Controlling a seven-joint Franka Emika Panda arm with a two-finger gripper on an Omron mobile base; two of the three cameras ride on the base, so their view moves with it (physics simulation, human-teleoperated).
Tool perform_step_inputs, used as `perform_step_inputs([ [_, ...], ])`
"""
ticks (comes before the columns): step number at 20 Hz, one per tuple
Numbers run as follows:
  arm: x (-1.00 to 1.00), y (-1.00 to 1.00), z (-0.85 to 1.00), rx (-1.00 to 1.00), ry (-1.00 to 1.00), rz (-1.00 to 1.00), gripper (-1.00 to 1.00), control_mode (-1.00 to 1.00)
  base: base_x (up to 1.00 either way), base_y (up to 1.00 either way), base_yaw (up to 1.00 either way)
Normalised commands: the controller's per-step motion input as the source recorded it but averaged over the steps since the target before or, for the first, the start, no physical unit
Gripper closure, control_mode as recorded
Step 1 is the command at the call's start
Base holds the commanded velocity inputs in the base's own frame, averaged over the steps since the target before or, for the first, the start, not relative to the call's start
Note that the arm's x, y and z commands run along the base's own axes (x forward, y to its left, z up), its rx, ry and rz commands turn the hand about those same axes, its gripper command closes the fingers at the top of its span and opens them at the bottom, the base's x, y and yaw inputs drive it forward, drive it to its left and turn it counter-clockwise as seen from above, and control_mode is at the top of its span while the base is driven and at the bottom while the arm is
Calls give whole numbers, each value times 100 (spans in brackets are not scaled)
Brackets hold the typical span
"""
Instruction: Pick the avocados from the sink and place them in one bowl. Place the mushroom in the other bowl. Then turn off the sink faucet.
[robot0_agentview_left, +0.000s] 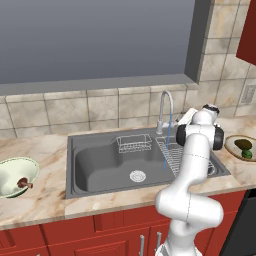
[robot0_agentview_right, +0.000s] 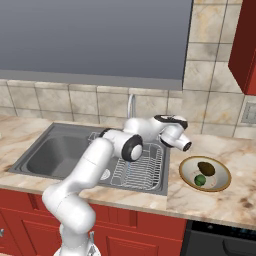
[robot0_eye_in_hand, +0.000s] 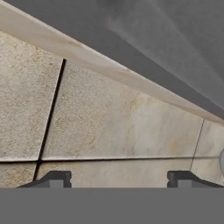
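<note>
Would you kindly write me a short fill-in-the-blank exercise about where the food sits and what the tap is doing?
1. Both avocados lie in the shallow ____ bowl on the counter, to the right of the sink.
2. The mushroom rests in the pale green-cream bowl to the ____ of the sink.
3. A thin stream of ____ runs from the faucet.

Missing words: tan; left; water

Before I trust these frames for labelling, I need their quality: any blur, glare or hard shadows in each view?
Left base view: sharp, evenly lit, no glare on the grey metal sink. Right base view: equally crisp, soft shadow inside the shallow tan bowl. Hand view: close beige wall tiles look grainy and soft; end effector fingertips crisp.
</note>
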Motion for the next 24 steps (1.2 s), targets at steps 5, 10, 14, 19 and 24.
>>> perform_step_inputs([
  [5, 35, 3, 2, 0, 3, -7, -100, -100, 0, 0, 0],
  [10, 41, 2, 7, 0, 6, -3, -100, -100, 0, 0, 0],
  [14, 55, 0, 6, 0, 7, 0, -100, -100, 0, 0, 0],
  [19, 72, 0, 0, 4, 4, 12, -100, -100, 0, 0, 0],
  [24, 72, 0, 0, 8, 1, 34, -100, -100, 0, 0, 0],
])
